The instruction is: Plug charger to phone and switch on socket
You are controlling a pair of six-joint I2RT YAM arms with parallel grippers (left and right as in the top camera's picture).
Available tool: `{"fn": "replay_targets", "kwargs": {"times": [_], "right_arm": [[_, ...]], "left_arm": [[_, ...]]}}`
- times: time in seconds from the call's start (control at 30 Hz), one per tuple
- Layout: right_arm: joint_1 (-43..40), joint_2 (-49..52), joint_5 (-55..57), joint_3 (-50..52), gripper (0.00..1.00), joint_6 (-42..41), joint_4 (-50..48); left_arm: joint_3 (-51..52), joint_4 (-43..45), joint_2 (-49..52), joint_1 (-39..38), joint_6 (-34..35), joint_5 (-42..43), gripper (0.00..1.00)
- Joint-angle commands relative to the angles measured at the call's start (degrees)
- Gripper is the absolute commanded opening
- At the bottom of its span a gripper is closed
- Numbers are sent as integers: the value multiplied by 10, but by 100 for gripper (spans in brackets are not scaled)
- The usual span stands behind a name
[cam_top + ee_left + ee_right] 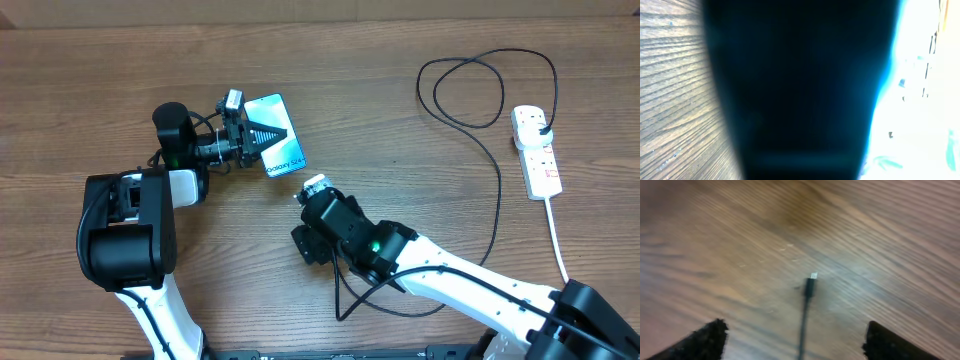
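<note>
Held up tilted left of the counter's (400,60) middle, toward the far edge, the phone (285,158) has the left pincer (268,134) over its screen. That pincer clamps it, though the left wrist view shows only a dark mass and bright glare. The right pincer (797,337) stands wide above bare wood, with the charger's (810,287) small tip lying loose between its 2 fingers (705,337), touching neither. The socket (540,165) sits near the right edge with the charger's white plug at its far end, and the cable makes 1 loop by the far edge.
</note>
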State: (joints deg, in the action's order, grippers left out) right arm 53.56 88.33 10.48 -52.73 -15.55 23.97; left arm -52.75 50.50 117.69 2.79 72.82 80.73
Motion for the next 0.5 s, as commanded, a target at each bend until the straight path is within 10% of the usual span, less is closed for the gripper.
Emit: {"fn": "replay_targets", "kwargs": {"times": [0.0,0.47], "right_arm": [[-2,31,42,-14,96,28,-7],[5,102,23,-42,83,77,-12]], "left_arm": [[1,3,-2,3,-22,3,4],[1,3,-2,3,-26,3,4]]}}
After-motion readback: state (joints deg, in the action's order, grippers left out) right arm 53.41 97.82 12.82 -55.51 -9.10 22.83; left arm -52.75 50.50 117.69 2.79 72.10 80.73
